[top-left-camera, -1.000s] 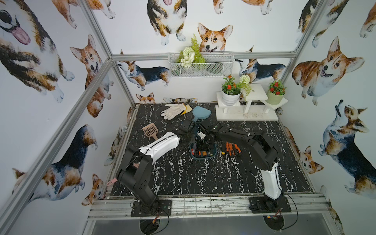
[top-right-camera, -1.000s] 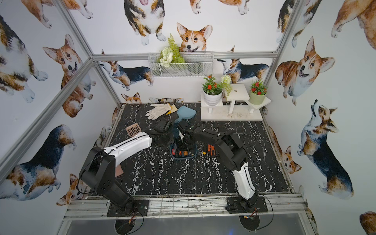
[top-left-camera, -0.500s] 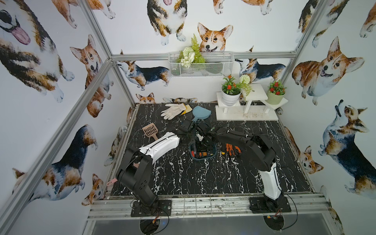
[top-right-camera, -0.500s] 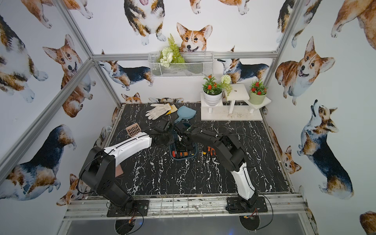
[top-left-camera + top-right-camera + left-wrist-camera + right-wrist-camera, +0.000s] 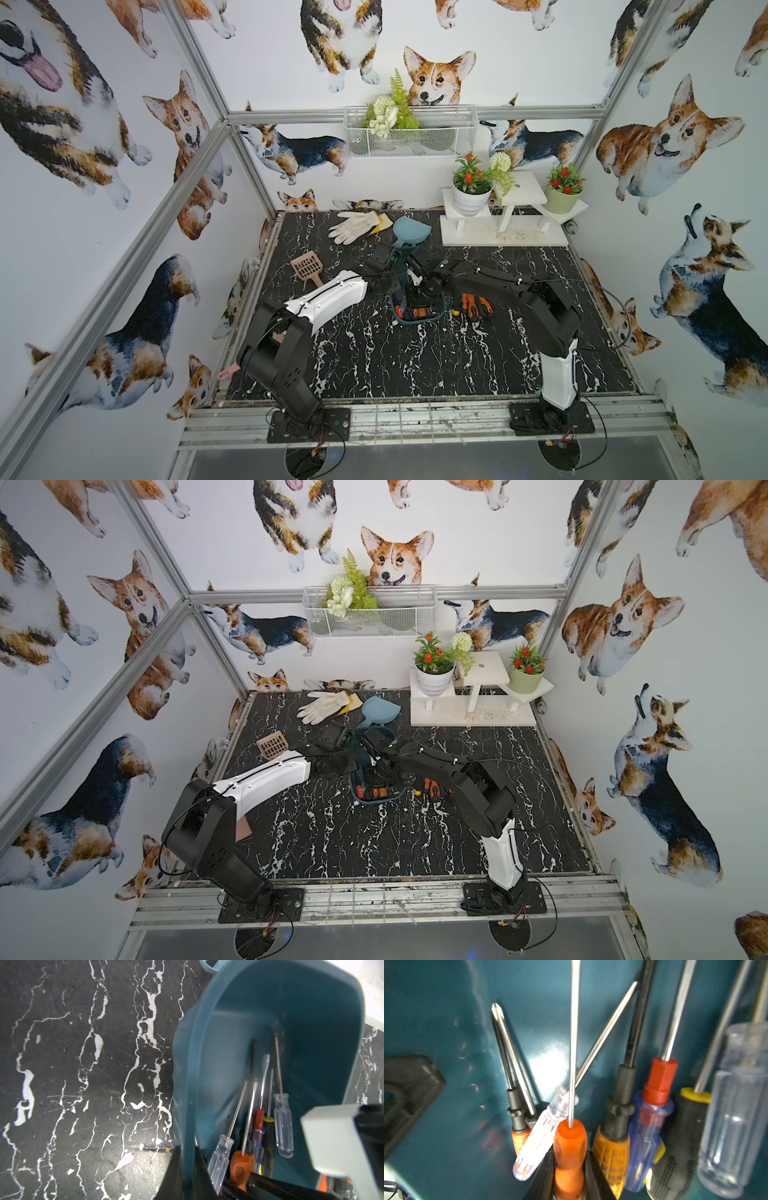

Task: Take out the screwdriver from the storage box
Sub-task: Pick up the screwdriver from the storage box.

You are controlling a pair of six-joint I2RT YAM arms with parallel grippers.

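Note:
The storage box (image 5: 415, 322) (image 5: 378, 799) is a dark teal tub in the middle of the black marble table, and both arms reach over it. Several screwdrivers lie inside it. My left gripper (image 5: 188, 1169) is shut on the box's side wall (image 5: 199, 1068), with one finger inside and one outside. My right gripper (image 5: 569, 1169) is down inside the box, shut on the orange handle of a screwdriver (image 5: 570, 1142) (image 5: 239, 1165) whose steel shaft points away from the jaws. Around it lie clear, blue-and-red, black-and-yellow and orange-and-black handled ones.
Orange-and-black handled tools (image 5: 473, 307) lie on the table just right of the box. Behind it are a light blue dustpan (image 5: 409, 232) and white gloves (image 5: 357, 224), and a brown scoop (image 5: 307, 268) lies to the left. A white plant stand (image 5: 503, 237) fills the back right.
My right arm has shifted slightly over the box and its jaws have closed in on the orange handle. The left arm and the box have stayed put.

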